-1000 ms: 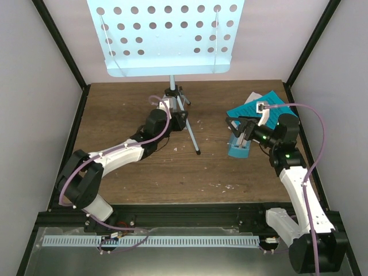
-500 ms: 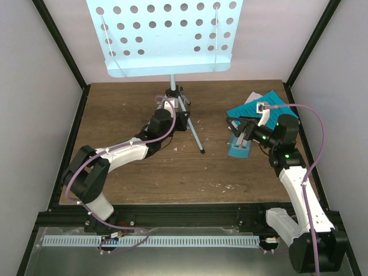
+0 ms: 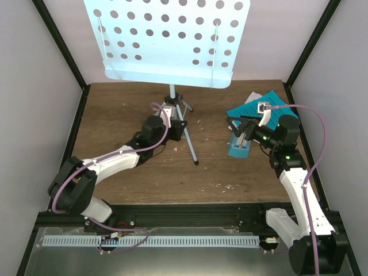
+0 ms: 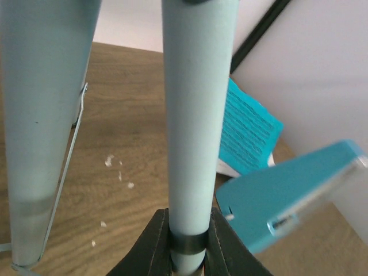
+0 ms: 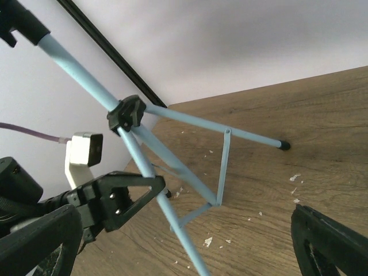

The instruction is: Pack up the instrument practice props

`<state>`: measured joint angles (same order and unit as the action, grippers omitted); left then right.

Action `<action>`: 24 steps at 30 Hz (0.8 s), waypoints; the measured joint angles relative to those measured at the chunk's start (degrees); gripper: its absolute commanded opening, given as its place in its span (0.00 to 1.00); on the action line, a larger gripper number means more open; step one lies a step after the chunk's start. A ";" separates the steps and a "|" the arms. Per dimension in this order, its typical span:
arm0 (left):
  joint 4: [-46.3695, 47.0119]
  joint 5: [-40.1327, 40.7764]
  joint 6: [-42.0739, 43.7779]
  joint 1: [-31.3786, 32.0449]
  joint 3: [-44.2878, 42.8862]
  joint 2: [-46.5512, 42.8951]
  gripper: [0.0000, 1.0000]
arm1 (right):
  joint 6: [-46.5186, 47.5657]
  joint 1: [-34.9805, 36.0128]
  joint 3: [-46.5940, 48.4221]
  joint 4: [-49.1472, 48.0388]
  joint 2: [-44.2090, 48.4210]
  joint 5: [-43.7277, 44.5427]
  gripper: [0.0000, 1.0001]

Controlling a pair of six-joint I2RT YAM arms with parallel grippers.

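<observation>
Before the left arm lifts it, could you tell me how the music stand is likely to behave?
The music stand is probably top-heavy: its wide perforated desk sits above thin tripod legs, so it may tip or swing. The left gripper clamps one smooth round tube, so it could rotate or slip in the grip. It looks rigid, unlikely to flop.

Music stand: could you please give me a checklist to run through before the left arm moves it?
1. Left gripper shut on a leg of the music stand: ok.
2. Right gripper open, apart from the stand: ok.
3. Metronome apart from the stand's legs: ok.
4. Music sheets off the stand, lying by the metronome: ok.
5. All three feet on the table: cannot tell.
</observation>
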<state>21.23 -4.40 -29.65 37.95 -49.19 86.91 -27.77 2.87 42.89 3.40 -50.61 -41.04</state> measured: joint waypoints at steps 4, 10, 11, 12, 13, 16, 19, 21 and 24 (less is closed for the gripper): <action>-2.34 -4.85 1.60 -0.09 3.69 -4.96 0.00 | -0.13 0.00 0.00 -0.02 -0.02 -0.02 1.00; -5.01 -13.44 4.50 -1.36 8.48 -11.50 0.00 | -0.74 0.24 0.00 -0.39 -0.57 -1.03 0.98; -5.57 -14.95 5.05 -1.66 8.79 -12.11 0.00 | -0.92 0.44 0.00 -0.61 -0.70 -1.33 0.97; -6.27 -16.92 5.81 -2.10 9.01 -12.61 0.00 | -1.27 0.68 -0.09 -1.01 -0.81 -1.55 0.97; -6.64 -18.29 6.34 -2.38 9.16 -12.94 0.00 | -1.55 0.98 -0.42 -1.75 -0.87 -1.90 0.96; -7.17 -22.12 7.78 -2.99 9.88 -13.79 0.00 | -2.58 2.38 -1.57 -3.52 -1.31 -3.08 0.94; -7.65 -24.02 8.59 -3.06 10.16 -14.19 0.04 | -3.48 5.01 -1.86 -4.94 -2.60 -3.72 0.93; -7.96 -24.39 8.96 -3.06 10.16 -14.27 0.22 | -4.09 7.52 -1.84 -6.36 -3.72 -3.85 0.92; -8.76 -24.70 8.57 -3.06 10.16 -14.73 0.42 | -5.07 10.51 -1.68 -7.98 -5.88 -4.17 0.90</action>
<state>12.47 -29.10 -21.08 34.89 -39.03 72.18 -32.84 13.39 41.21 -4.58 -56.49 -45.21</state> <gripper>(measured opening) 0.258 0.917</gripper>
